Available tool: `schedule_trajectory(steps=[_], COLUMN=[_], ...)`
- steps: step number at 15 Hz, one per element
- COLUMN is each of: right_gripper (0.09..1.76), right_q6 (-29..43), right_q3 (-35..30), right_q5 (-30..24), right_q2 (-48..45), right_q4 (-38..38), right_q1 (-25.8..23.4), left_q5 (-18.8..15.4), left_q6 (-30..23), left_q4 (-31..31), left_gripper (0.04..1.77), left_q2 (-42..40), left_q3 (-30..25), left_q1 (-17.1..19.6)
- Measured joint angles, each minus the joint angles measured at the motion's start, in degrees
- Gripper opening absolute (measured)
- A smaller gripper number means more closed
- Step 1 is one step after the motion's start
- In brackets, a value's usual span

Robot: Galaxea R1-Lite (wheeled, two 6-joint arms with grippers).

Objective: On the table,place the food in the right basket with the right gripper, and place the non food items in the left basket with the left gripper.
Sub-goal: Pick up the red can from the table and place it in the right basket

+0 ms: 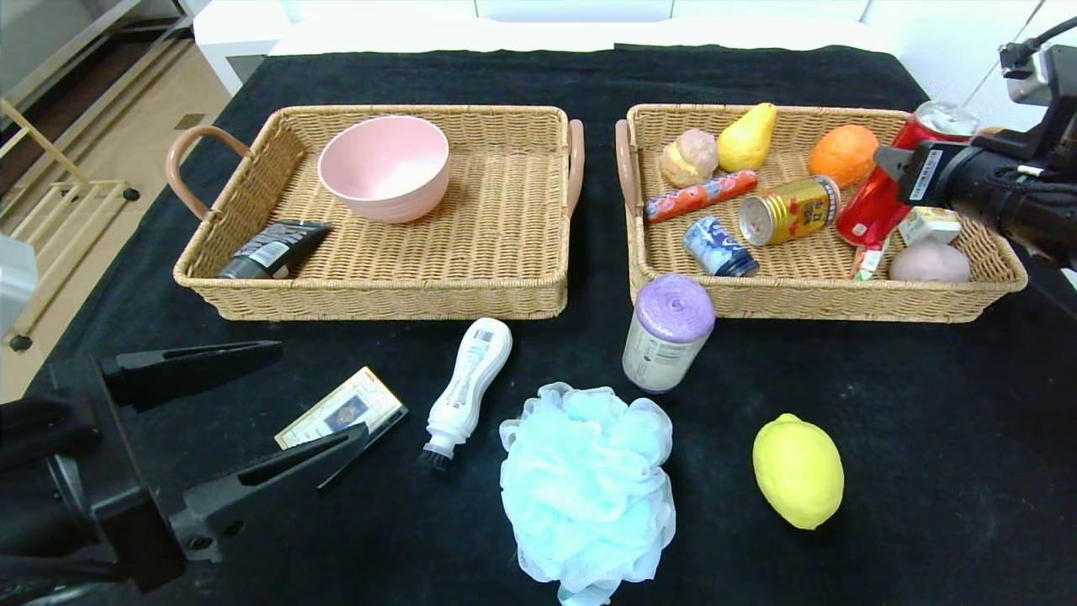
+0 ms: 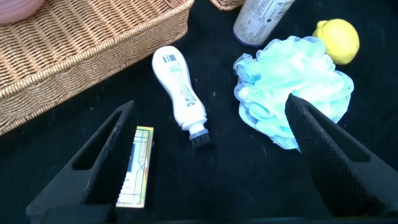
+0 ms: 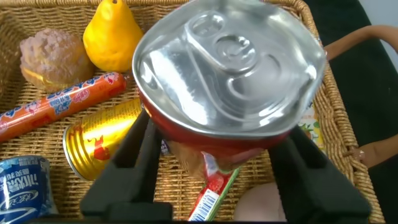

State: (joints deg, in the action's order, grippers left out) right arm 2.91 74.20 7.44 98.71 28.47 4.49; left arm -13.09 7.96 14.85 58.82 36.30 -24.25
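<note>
My right gripper (image 1: 893, 168) reaches in from the right over the right basket (image 1: 808, 300), opening around a red can (image 1: 875, 206) that tilts with its lower end down among the items there. The right wrist view shows the fingers (image 3: 134, 155) against both sides of the red can (image 3: 230, 81). Near the table's front left my left gripper (image 1: 320, 391) stands open and empty, over a flat card box (image 1: 341, 412). On the cloth lie a white brush bottle (image 1: 467, 383), a blue bath pouf (image 1: 589, 488), a purple-topped roll (image 1: 669, 332) and a lemon (image 1: 798, 471).
The left basket (image 1: 505, 296) holds a pink bowl (image 1: 384, 167) and a black tube (image 1: 273, 250). The right basket holds a pear (image 1: 747, 139), an orange (image 1: 843, 154), a sausage (image 1: 700, 195), a gold can (image 1: 789, 210), a blue can (image 1: 718, 247) and more.
</note>
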Motion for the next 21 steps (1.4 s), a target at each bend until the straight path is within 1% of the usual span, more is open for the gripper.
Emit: schedule_trajectory(steps=[2,6,8,11,13,14,16,17,18,21], right_gripper=[1.29,1.45,1.51,1.57,1.6,1.62,1.64,1.65,1.65,1.67], right_q6=[0.02,-0.17,-0.41,-0.74,-0.85,-0.85,-0.63,-0.11,1.11,9.31], right_q3=[-0.04,-1.49,-3.86,-8.56,-11.58,-12.65,-13.7,-14.04,-14.4,-14.2], right_q5=[-0.02,0.06,0.16,0.05,0.33,0.68,2.95,4.68,5.6,5.86], right_q2=[-0.04,-1.6,-4.06,-10.68,-16.16,-18.88,-23.55,-25.33,-26.44,-27.68], right_q4=[-0.05,-0.83,-1.6,-5.84,-11.8,-16.64,-26.78,-29.4,-30.66,-37.14], right_q1=[0.0,0.57,1.16,2.68,5.33,7.3,11.39,12.92,13.76,16.7], left_q5=[0.0,-0.02,-0.02,-0.02,-0.02,-0.02,-0.02,0.01,0.01,0.04], left_q6=[0.0,0.0,0.0,0.46,0.66,0.72,0.77,0.79,0.77,0.77], left_q4=[0.0,-0.02,-0.02,-0.02,0.0,-0.02,-0.02,-0.02,-0.05,-0.11], left_gripper=[1.72,1.72,1.72,1.72,1.72,1.72,1.72,1.72,1.72,1.72], left_q2=[0.02,0.05,0.02,0.0,-0.06,-0.11,-0.15,-0.15,-0.15,-0.13], left_q3=[-0.01,-0.01,-0.01,-0.01,-0.06,-0.09,-0.09,-0.11,-0.11,-0.11], left_q1=[0.0,0.0,0.0,0.02,0.02,0.0,0.0,0.0,0.0,0.0])
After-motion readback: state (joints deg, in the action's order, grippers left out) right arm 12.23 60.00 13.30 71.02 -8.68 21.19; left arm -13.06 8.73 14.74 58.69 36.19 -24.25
